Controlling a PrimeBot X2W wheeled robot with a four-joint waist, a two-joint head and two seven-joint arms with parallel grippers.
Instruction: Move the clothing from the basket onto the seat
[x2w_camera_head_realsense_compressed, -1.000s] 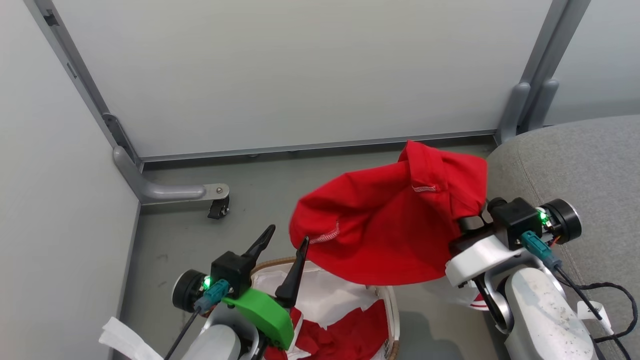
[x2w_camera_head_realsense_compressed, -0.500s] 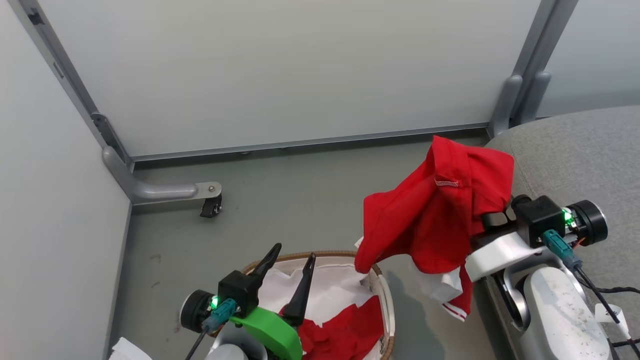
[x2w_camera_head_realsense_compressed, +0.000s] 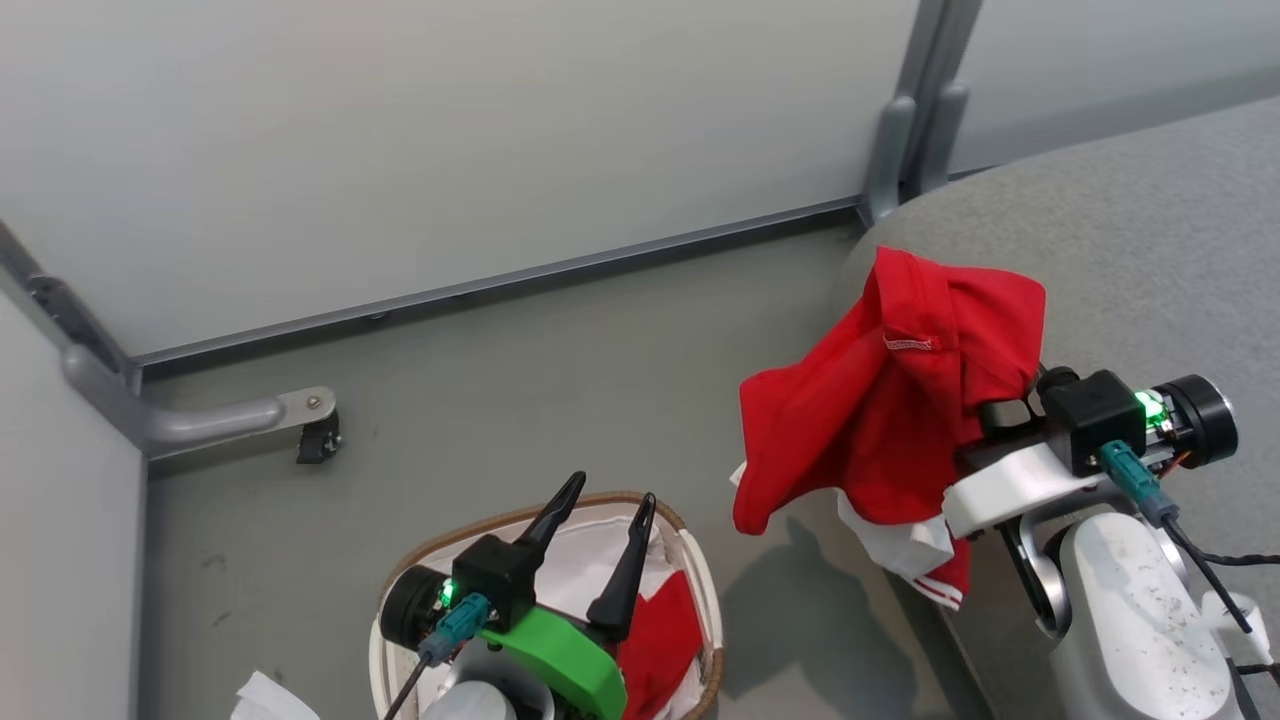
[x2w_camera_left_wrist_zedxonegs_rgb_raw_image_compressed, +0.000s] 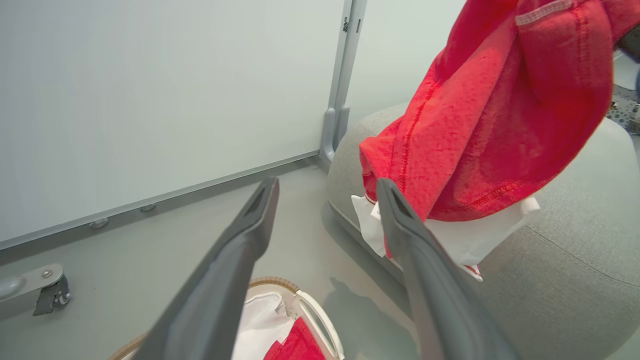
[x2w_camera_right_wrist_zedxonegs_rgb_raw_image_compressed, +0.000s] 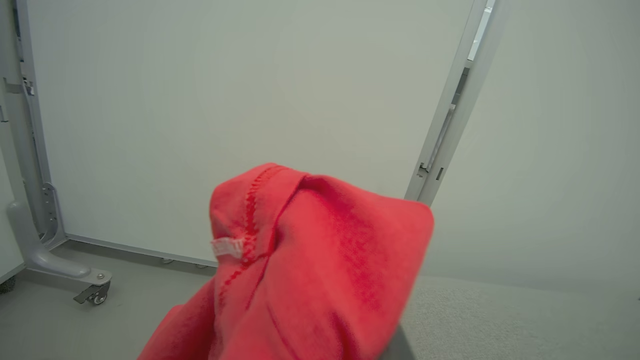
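My right gripper (x2w_camera_head_realsense_compressed: 1003, 414) is shut on a red piece of clothing (x2w_camera_head_realsense_compressed: 880, 420), which drapes over its fingers and hides them. The garment hangs above the rounded left edge of the grey seat (x2w_camera_head_realsense_compressed: 1130, 240), its white-trimmed end dangling beside the cushion. It also shows in the left wrist view (x2w_camera_left_wrist_zedxonegs_rgb_raw_image_compressed: 500, 115) and the right wrist view (x2w_camera_right_wrist_zedxonegs_rgb_raw_image_compressed: 310, 270). My left gripper (x2w_camera_head_realsense_compressed: 613, 488) stands open and empty above the basket (x2w_camera_head_realsense_compressed: 700, 590), where more red clothing (x2w_camera_head_realsense_compressed: 665, 630) lies on the white liner. The left wrist view looks past the open left gripper (x2w_camera_left_wrist_zedxonegs_rgb_raw_image_compressed: 327, 185) at the basket's rim (x2w_camera_left_wrist_zedxonegs_rgb_raw_image_compressed: 320, 320).
White partition panels on grey posts close off the back. A post foot with a caster (x2w_camera_head_realsense_compressed: 315, 440) stands on the grey floor at the left. A white scrap (x2w_camera_head_realsense_compressed: 265, 695) lies by the basket. A black cable (x2w_camera_head_realsense_compressed: 1200, 560) runs along my right forearm.
The head camera has turned right. My right gripper has carried the red garment rightward to the seat's edge; the fabric has gone from spread wide to hanging bunched. The left gripper stays open over the basket.
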